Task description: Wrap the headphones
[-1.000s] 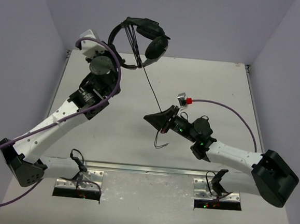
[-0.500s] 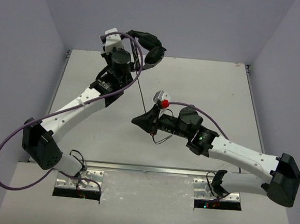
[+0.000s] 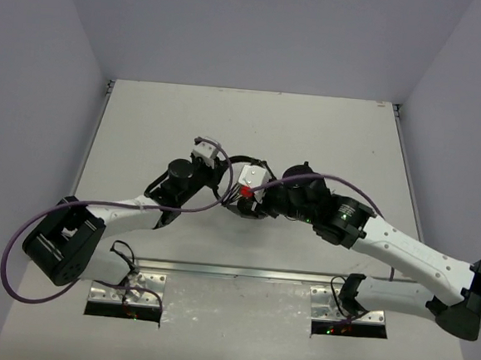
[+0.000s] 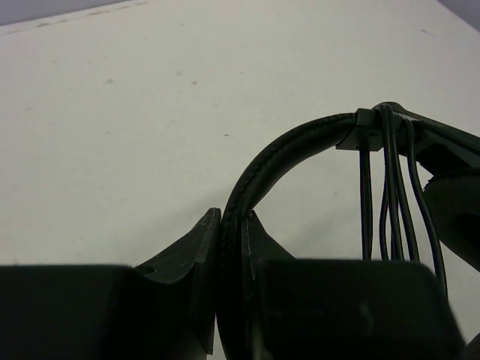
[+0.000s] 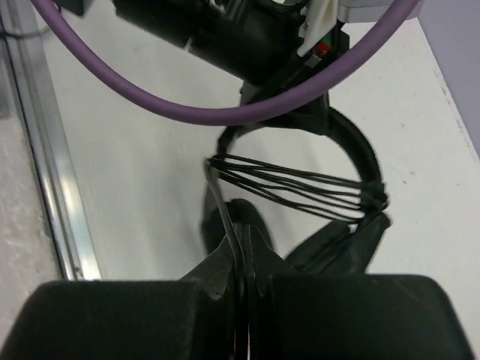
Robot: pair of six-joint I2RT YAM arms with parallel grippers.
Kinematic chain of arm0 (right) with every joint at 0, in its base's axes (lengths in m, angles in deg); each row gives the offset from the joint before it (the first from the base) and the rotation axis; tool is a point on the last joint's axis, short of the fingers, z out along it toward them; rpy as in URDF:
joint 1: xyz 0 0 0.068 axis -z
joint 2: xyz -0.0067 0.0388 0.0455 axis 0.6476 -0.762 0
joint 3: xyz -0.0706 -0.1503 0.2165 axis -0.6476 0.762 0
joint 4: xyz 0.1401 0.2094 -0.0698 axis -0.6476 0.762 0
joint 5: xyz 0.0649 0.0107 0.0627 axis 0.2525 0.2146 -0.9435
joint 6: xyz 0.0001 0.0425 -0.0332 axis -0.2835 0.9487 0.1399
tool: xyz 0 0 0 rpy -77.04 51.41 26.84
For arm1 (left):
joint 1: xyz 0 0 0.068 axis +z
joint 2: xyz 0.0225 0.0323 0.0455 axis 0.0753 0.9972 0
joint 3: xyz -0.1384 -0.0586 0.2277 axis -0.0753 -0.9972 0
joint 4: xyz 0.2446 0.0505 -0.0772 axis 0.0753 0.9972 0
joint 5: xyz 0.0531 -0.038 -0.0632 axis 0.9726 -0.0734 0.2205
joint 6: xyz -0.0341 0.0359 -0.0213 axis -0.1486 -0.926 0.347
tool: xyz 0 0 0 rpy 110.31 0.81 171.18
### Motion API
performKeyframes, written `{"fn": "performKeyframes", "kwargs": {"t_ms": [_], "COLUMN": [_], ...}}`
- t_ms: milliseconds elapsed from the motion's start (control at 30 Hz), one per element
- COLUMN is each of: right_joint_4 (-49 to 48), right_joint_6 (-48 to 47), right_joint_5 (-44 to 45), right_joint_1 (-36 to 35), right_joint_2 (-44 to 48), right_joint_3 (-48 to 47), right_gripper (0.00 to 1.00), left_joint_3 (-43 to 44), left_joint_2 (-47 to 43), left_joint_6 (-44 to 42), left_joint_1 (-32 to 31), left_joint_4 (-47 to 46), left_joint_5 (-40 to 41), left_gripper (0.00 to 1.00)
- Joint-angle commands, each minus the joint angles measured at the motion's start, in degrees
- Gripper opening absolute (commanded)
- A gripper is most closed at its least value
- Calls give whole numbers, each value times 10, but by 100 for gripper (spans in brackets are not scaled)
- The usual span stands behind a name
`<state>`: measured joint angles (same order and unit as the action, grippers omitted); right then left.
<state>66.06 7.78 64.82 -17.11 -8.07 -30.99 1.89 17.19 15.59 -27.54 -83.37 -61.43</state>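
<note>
Meeting near the middle of the table (image 3: 328,128), both arms have the headphones (image 5: 341,240) between them, a little closer to the near edge than to the far one. In the top view the headphones are mostly hidden under the two wrists, and I cannot tell if they rest on the table or hang above it.

The left gripper (image 4: 231,255) is pressed together on the headband (image 4: 289,146). Its two dark fingers (image 4: 193,255) sit on both sides of the thin padded band and touch it, with no gap visible. The band rises out of the jaws and curves to the right, up to a small block. Beyond the block an earcup (image 4: 457,214) is cut off by the edge of the picture.

The cable (image 5: 300,187) is wound several times across the arch of the headband, from one side to the other. In the left wrist view several strands hang straight down from the block.

The right gripper (image 5: 244,262) is closed too, and it pinches one strand of the cable. This strand leaves the left end of the winding, goes down and disappears between the fingertips. Just beside these fingers, on the right, is an earcup. A thick purple robot cable (image 5: 225,114) crosses above the headphones in this view, and a metal rail (image 5: 43,172) runs along the table edge at the left.
</note>
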Motion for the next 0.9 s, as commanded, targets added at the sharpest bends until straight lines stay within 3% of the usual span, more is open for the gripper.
{"fn": "performKeyframes", "kwargs": {"t_ms": [0, 167, 367, 567, 667, 733, 867], "right_joint_4": [24, 9, -125, -147, -162, -170, -205], "right_joint_6": [-135, -189, -198, -172, -147, -116, -55], "right_joint_5": [38, 73, 114, 93, 78, 44, -32], "right_joint_1": [20, 97, 229, 278, 290, 306, 332], "right_joint_2": [24, 5, -42, -94, -95, -94, -99], "right_joint_3": [-40, -40, -34, -59, -37, -15, 8], "right_gripper": [1, 1, 1, 1, 7, 18, 25], "left_joint_3": [-5, -49, -55, -54, -37, -22, 2], "left_joint_2": [-4, -19, -51, -73, -94, -115, -158], "left_joint_6": [-25, -56, -60, -60, -53, -44, -34], "left_joint_1": [0, -41, -64, -71, -71, -72, -72], "left_joint_4": [-108, -95, -71, -46, -14, 12, 46], "left_joint_5": [-187, -189, -186, -188, -155, -136, -111], "left_gripper": [0, 1, 0, 0, 0, 0, 0]}}
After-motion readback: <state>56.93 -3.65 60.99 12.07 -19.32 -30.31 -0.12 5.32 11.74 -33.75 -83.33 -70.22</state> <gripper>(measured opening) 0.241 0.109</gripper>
